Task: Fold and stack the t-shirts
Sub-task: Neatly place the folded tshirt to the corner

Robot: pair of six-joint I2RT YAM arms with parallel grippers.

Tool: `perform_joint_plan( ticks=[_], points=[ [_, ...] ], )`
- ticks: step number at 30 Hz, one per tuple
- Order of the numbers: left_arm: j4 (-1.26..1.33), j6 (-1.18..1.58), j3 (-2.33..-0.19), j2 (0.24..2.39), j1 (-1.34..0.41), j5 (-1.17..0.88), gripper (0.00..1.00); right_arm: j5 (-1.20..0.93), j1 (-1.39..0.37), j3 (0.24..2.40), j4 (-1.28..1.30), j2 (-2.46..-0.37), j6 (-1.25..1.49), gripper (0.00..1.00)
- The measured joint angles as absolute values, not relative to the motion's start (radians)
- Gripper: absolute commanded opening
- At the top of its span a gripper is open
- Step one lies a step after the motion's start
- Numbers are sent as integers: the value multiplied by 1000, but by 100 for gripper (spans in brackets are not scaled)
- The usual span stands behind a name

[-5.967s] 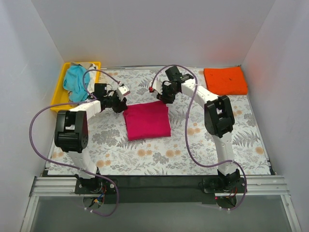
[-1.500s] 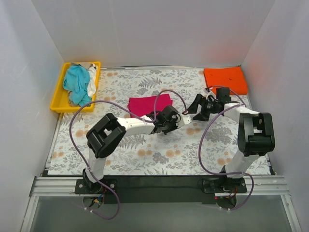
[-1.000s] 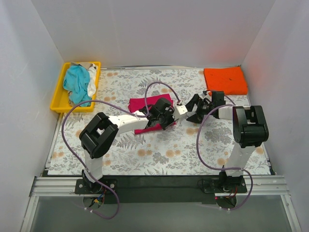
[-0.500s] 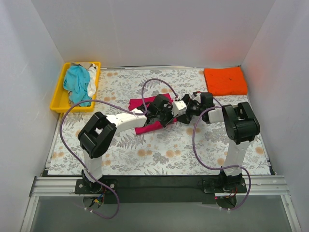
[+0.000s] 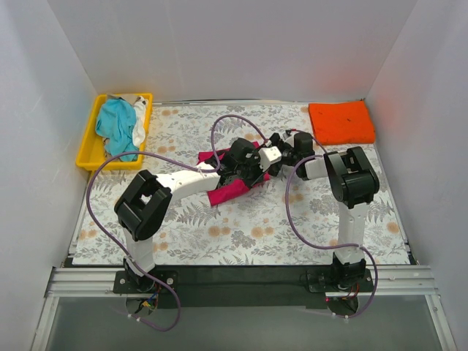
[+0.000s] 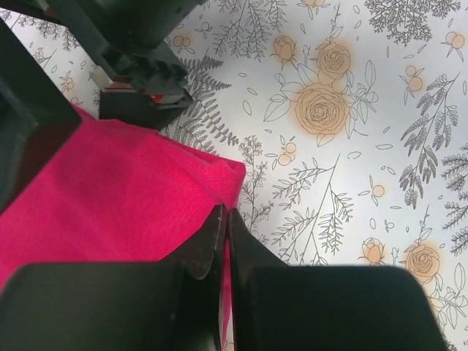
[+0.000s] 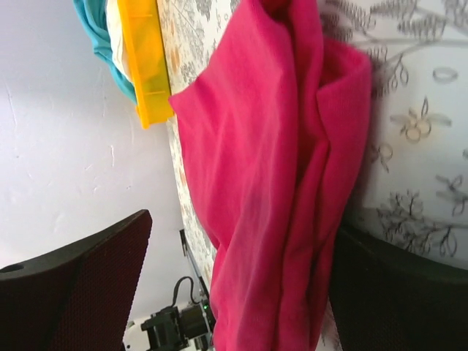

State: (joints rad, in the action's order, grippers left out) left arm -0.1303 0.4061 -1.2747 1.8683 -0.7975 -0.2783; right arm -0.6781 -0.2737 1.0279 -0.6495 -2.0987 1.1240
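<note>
The magenta-pink t-shirt (image 5: 225, 189) lies folded and rumpled at the table's middle. My left gripper (image 5: 252, 170) is shut on its thin right edge; in the left wrist view the jaws (image 6: 223, 213) pinch the magenta cloth (image 6: 110, 197). My right gripper (image 5: 276, 152) is open right beside it, its fingers (image 7: 80, 285) spread wide on both sides of the bunched magenta shirt (image 7: 270, 168). The orange t-shirt (image 5: 341, 122) lies folded at the back right. The teal shirt (image 5: 115, 124) and white shirt (image 5: 139, 126) lie crumpled in the tray.
The yellow plastic tray (image 5: 88, 142) stands at the back left and shows in the right wrist view (image 7: 146, 66). White walls close three sides. The floral cloth (image 5: 241, 234) covers the table. Purple cables loop over both arms.
My left gripper has moved right to the shirt's edge, bunching the cloth. My right gripper is back at the magenta shirt's right edge.
</note>
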Motion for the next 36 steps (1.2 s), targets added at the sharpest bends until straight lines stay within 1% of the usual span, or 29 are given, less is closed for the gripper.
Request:
perform_joint_plan(
  ticks=[7, 12, 14, 15, 16, 19, 20, 21, 23, 24, 25, 26, 27, 28, 31, 36],
  points=[
    [-130, 410, -1275, 1868, -794, -281, 0, -626, -278, 1072, -672, -2134, 1115, 72],
    [-130, 423, -1275, 1868, -786, -282, 0, -593, -291, 1061, -680, -2125, 1086, 73],
    [-130, 427, -1275, 1868, -781, -285, 0, -572, -296, 1049, -686, -2114, 1062, 62],
    [-130, 429, -1275, 1868, -780, -288, 0, -558, -299, 1045, -682, -2112, 1046, 53],
    [-130, 432, -1275, 1868, -780, -292, 0, -546, -302, 1043, -680, -2112, 1031, 33],
    [-131, 437, -1275, 1868, -776, -301, 0, -511, -303, 1040, -641, -2117, 972, 5],
    [-131, 439, -1275, 1868, -776, -301, 2, -503, -303, 1040, -628, -2120, 953, 2],
    [-132, 439, -1275, 1868, -776, -300, 11, -499, -303, 1040, -617, -2122, 934, 1],
    [-135, 439, -1275, 1868, -774, -300, 22, -495, -303, 1050, -596, -2122, 901, 1],
    [-140, 440, -1275, 1868, -774, -300, 40, -492, -304, 1061, -580, -2122, 871, 1],
    [-149, 437, -1276, 1867, -774, -300, 45, -485, -305, 1079, -559, -2122, 836, 1],
    [-160, 448, -1276, 1863, -774, -300, 51, -480, -305, 1093, -536, -2120, 804, 1],
    [-171, 451, -1276, 1858, -772, -301, 55, -473, -305, 1106, -509, -2117, 768, 1],
    [-186, 460, -1276, 1848, -768, -305, 64, -469, -303, 1122, -476, -2112, 726, 1],
    [-237, 489, -1276, 1789, -744, -330, 65, -434, -299, 1167, -376, -2090, 598, 1],
    [-289, 523, -1276, 1657, -654, -340, 65, -361, -280, 1270, -210, -2048, 368, 1]
  ],
)
